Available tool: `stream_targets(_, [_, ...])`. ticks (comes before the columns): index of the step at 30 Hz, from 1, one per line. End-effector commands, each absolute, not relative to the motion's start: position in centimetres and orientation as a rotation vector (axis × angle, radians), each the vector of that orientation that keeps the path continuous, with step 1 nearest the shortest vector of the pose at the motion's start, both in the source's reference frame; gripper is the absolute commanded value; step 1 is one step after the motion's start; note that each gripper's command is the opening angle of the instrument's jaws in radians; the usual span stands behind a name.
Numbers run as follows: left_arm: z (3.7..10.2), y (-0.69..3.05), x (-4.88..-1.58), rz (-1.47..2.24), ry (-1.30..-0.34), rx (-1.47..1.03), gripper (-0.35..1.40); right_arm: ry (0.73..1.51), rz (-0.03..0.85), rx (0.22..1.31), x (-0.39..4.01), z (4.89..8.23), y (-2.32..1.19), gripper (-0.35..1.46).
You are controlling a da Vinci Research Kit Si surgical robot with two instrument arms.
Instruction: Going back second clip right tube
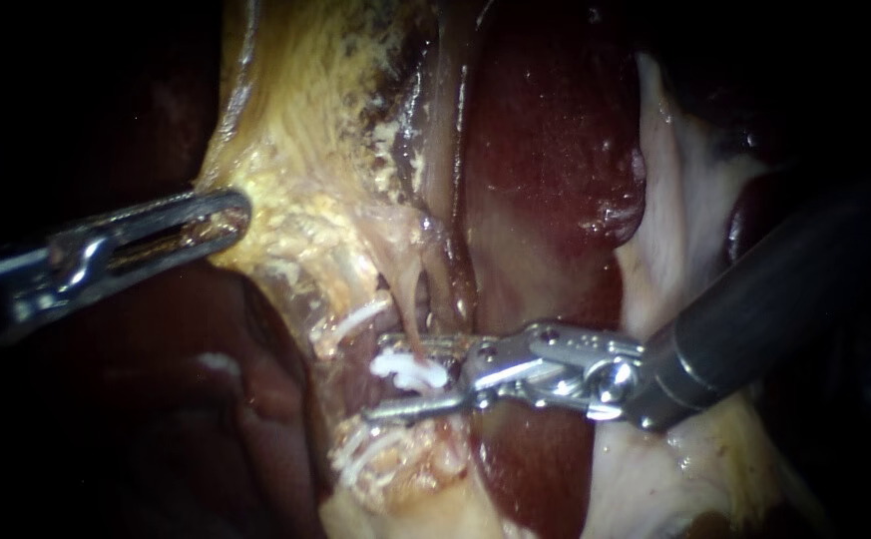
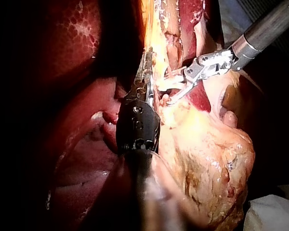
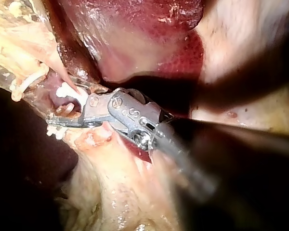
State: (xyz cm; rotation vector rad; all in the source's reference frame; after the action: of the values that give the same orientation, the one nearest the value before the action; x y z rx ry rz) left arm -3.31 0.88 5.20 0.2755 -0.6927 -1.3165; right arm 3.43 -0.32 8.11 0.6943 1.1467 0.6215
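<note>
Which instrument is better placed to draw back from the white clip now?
Right. The right instrument has its jaws open around the white clip, so it likely only needs withdrawing. The left instrument is away, shut on yellowish tissue.

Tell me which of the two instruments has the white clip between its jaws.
The right instrument, coming in from the right: its open jaws lie either side of the white clip. The left instrument rests apart, on the yellowish tissue.
</note>
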Motion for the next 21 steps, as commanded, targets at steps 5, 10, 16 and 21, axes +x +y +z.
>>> stream_targets(5, [5.2,0.88,-3.31,-1.317,-0.693,0.276,-0.35,1.149,0.614,0.697,3.26,8.04,-0.1,0.6])
stream_targets(10, [5.2,0.88,-3.31,-1.317,-0.693,0.275,-0.35,1.16,0.594,0.648,3.02,7.94,0.13,0.6])
stream_targets(16, [5.2,0.88,-3.31,-1.316,-0.693,0.275,-0.35,1.164,0.578,0.634,2.84,7.89,0.18,0.6])
stream_targets(21, [5.2,0.87,-3.31,-1.317,-0.693,0.275,-0.35,1.201,0.439,0.612,2.69,7.75,0.13,0.6])
